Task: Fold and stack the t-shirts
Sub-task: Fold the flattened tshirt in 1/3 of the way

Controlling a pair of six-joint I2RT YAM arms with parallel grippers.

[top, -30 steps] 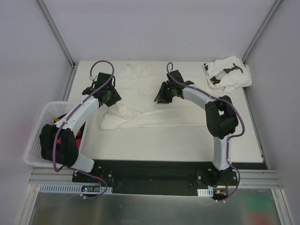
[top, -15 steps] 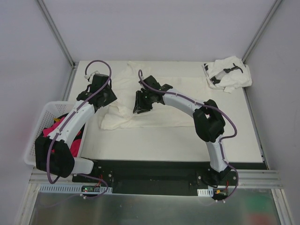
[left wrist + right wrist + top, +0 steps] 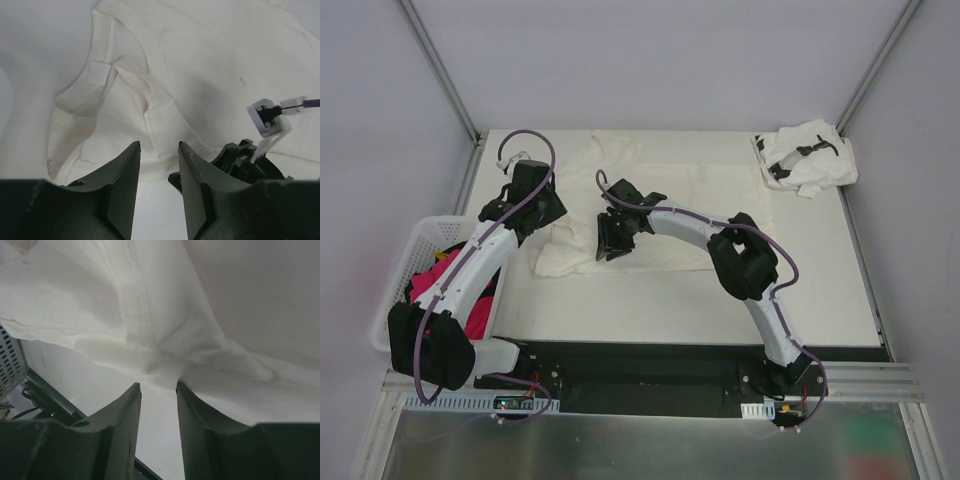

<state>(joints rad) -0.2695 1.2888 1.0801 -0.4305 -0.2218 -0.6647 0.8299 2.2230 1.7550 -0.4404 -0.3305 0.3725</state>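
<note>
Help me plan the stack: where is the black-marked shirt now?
The marked shirt lies bunched at the far right corner of the table in the overhead view, apart from the cream shirt spread mid-table.

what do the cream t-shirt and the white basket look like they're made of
Cream t-shirt: soft matte cloth, probably cotton; it wrinkles and folds, with stitched seams and a sewn neck label. White basket: likely rigid plastic, judging by its slotted lattice wall.
</note>
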